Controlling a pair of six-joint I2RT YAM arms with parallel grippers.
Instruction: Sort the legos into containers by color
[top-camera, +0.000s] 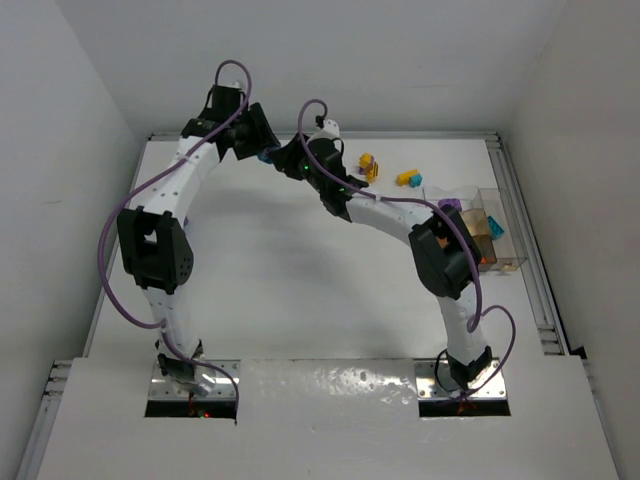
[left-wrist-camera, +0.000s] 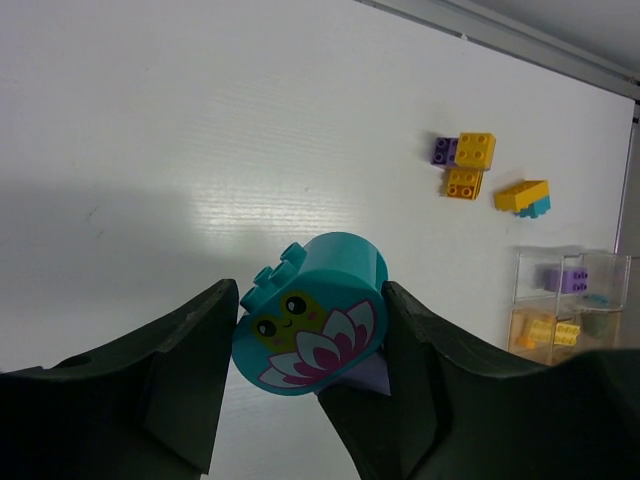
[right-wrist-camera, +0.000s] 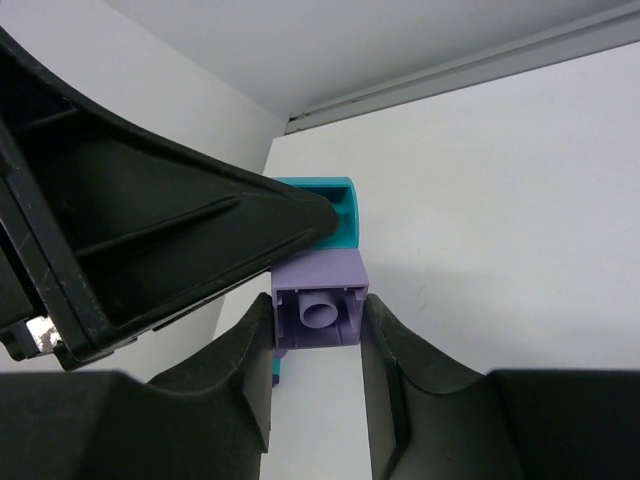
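A round teal lego (left-wrist-camera: 312, 312) with a frog and lotus print hangs above the table, and my left gripper (left-wrist-camera: 310, 330) is shut on its sides. A purple lego (right-wrist-camera: 318, 295) is joined to the teal lego (right-wrist-camera: 340, 210). My right gripper (right-wrist-camera: 318, 320) is shut on that purple piece, one finger on each side. Both grippers meet at the far middle of the table, left gripper (top-camera: 262, 150) beside right gripper (top-camera: 287, 162). The clear containers (top-camera: 497, 240) stand at the right edge with purple, orange and teal pieces inside.
Two loose clumps lie on the table left of the containers: an orange, yellow and purple one (top-camera: 368, 165) and a yellow and teal one (top-camera: 408, 178). A raised rail (top-camera: 520, 230) runs along the table's right side, with walls close behind.
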